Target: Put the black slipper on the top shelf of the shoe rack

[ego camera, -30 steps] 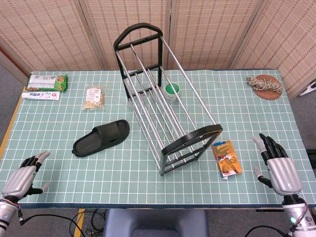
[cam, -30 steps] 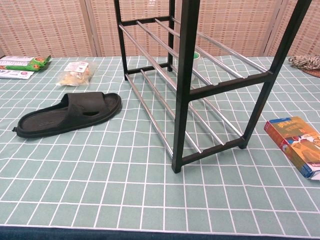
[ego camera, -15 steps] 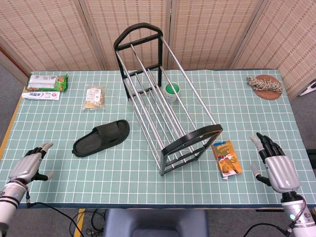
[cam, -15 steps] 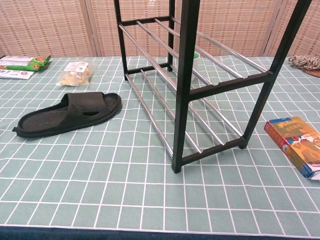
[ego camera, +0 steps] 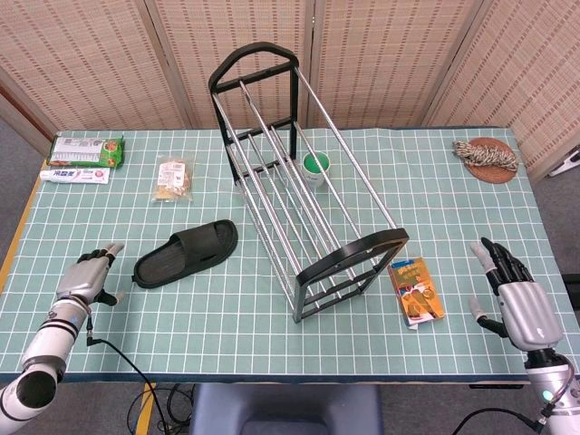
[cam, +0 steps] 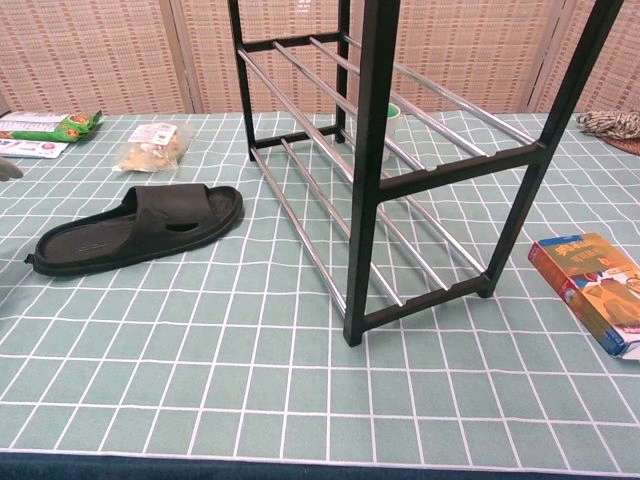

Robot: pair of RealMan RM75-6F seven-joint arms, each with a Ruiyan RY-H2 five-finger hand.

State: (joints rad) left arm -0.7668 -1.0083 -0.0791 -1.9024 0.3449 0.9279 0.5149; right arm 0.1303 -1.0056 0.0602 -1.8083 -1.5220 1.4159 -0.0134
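The left hand (ego camera: 91,276) hovers over the table's (ego camera: 227,335) left edge, fingers loosely apart and holding nothing, just left of the black slipper (ego camera: 187,253). The slipper lies flat on the checked cloth, beside the shoe rack (ego camera: 299,195), whose shelves are bare. Far right, the right hand (ego camera: 517,304) is spread open, empty, near an orange box (ego camera: 416,291).

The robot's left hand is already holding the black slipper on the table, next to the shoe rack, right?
Not quite. In the head view the left hand is beside the black slipper, not holding it; there is a gap of tablecloth between its fingers and the slipper. The slipper does lie on the table next to the shoe rack.
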